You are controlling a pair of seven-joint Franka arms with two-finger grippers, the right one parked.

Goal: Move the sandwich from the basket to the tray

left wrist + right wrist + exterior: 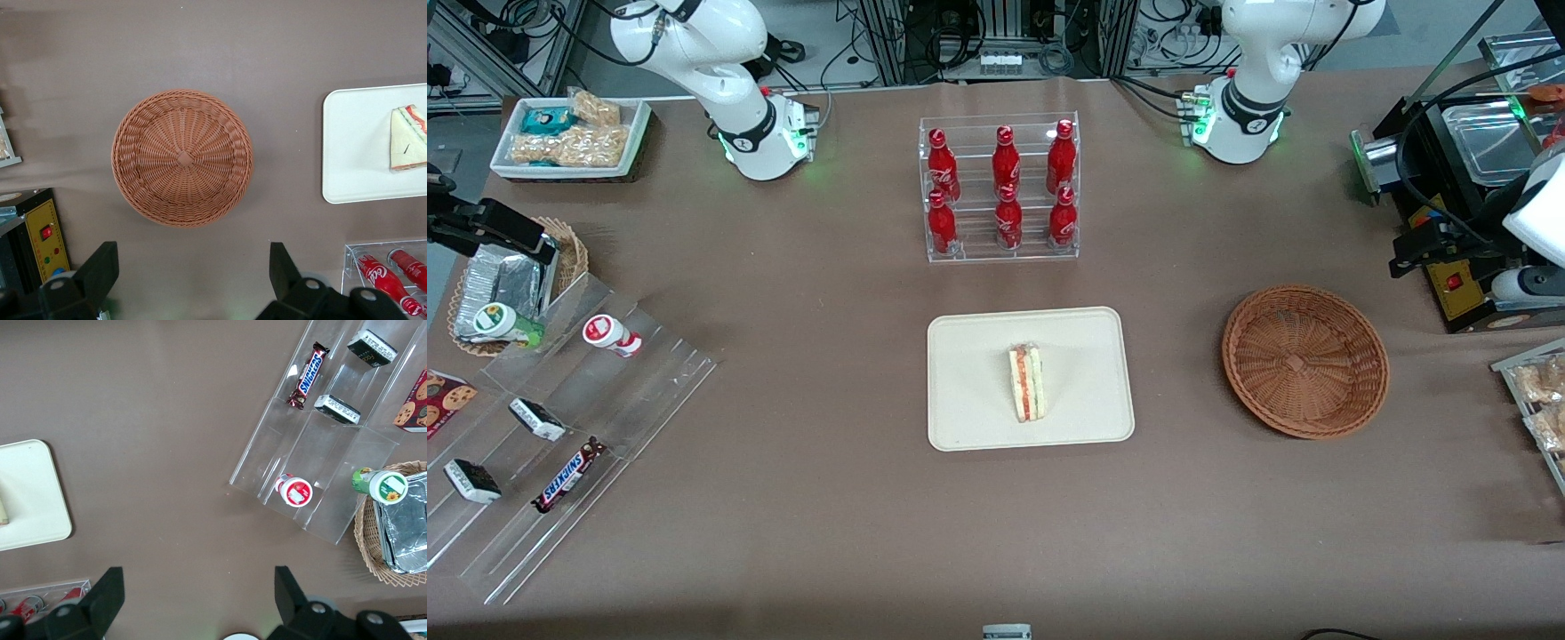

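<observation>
In the front view, the sandwich (1027,383) is seen lying on the tray (969,391) at the centre of the frame, its red and yellow-green cut edge turned up, with no contact to the rim. The basket (1304,361) is placed on the brown surface (818,516) in the right half of the frame, well apart from the tray, and nothing is held in it. A clear rack of red bottles (1001,188) is set above the tray in the frame, farther from the camera. The tool is made out near the right edge in this view. In the left wrist view, the tool (190,270) is shown high above the surface with its two dark fingers (99,268) spread wide and nothing pinched between them; the basket (182,157) is seen whole beneath it, and the tray (353,160) with the sandwich (408,137) lies apart from the basket. In the right wrist view, a corner of the tray (33,500) is shown at the left edge of the frame, and a clear stepped rack (320,453) with snack bars (309,375) fills the upper right.
</observation>
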